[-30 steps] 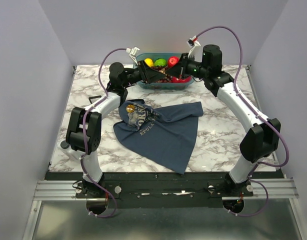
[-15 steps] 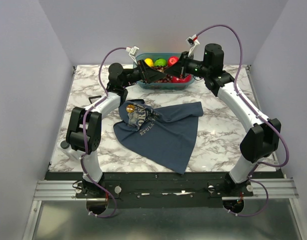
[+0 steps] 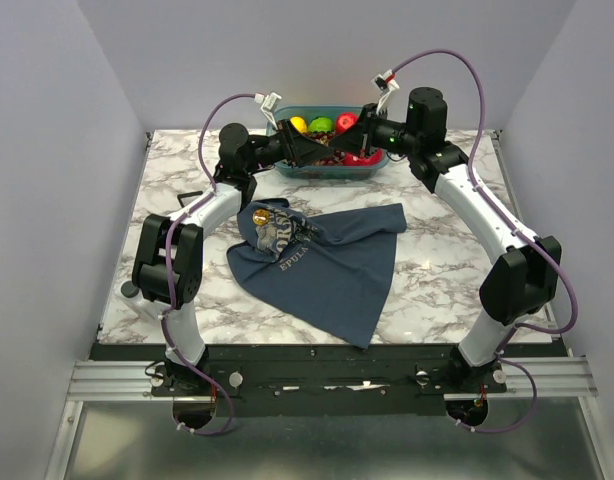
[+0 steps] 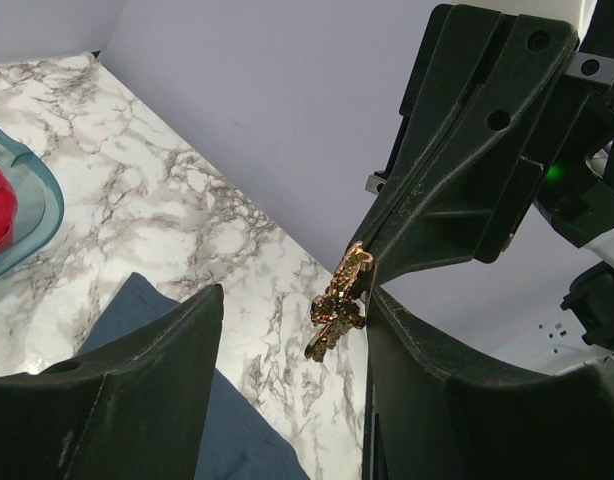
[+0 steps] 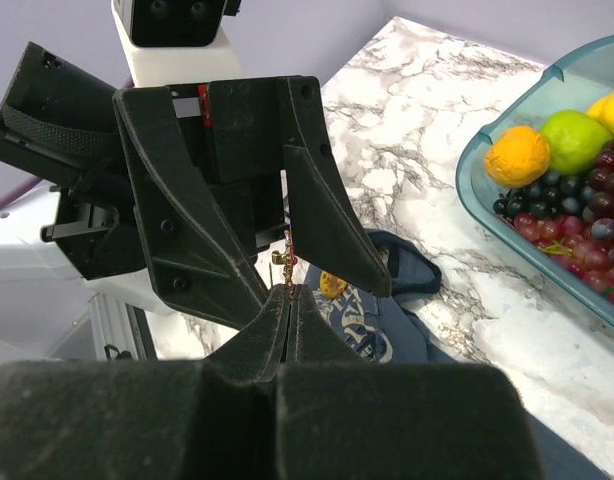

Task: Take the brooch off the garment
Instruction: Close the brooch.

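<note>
The brooch (image 4: 339,300), a small sparkling gold bow-shaped pin, hangs in the air from the tips of my right gripper (image 5: 290,292), which is shut on it; it also shows in the right wrist view (image 5: 287,262). My left gripper (image 4: 292,330) is open, one jaw on each side of the brooch, not touching it. Both grippers (image 3: 312,152) (image 3: 339,145) meet above the fruit tray at the back. The garment (image 3: 322,265) lies crumpled on the marble table below, with a small gold-yellow spot (image 3: 259,216) near its print.
A teal tray (image 3: 332,175) at the back holds a lemon (image 3: 298,125), a lime (image 3: 321,125), a red fruit (image 3: 347,122) and dark grapes (image 5: 577,230). Grey walls enclose the table on three sides.
The left arm has not shifted. Both grippers stay together over the tray, and the garment has not moved.
</note>
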{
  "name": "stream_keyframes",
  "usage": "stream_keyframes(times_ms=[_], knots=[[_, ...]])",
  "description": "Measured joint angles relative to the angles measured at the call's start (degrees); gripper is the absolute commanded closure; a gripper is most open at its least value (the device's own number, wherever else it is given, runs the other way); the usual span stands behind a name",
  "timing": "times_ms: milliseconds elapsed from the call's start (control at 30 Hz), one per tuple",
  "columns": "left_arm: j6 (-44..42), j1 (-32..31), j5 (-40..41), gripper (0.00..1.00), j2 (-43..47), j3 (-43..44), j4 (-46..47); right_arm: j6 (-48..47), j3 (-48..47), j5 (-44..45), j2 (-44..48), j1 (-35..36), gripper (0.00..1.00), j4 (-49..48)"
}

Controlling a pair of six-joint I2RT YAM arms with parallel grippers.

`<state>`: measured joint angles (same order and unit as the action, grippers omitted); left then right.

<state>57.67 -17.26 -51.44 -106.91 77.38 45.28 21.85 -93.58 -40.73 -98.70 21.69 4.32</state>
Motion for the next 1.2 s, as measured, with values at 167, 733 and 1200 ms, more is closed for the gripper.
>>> stream_keyframes(times_ms=[167,733,1200], knots=[[0.2,0.2,0.0,0.34,0.0,0.0,0.0,-0.4,0.0,0.2,0.0,0.0,1.0,0.1],[1.7,0.7,0.0,0.32,0.2,-0.3,0.1,-0.8,0.0,0.6,0.0,0.3,0.99,0.0],[3.7,1.4,0.0,0.34,0.2,-1.2,1.9,-1.9,0.5,0.3,0.0,0.4,0.99,-0.3]])
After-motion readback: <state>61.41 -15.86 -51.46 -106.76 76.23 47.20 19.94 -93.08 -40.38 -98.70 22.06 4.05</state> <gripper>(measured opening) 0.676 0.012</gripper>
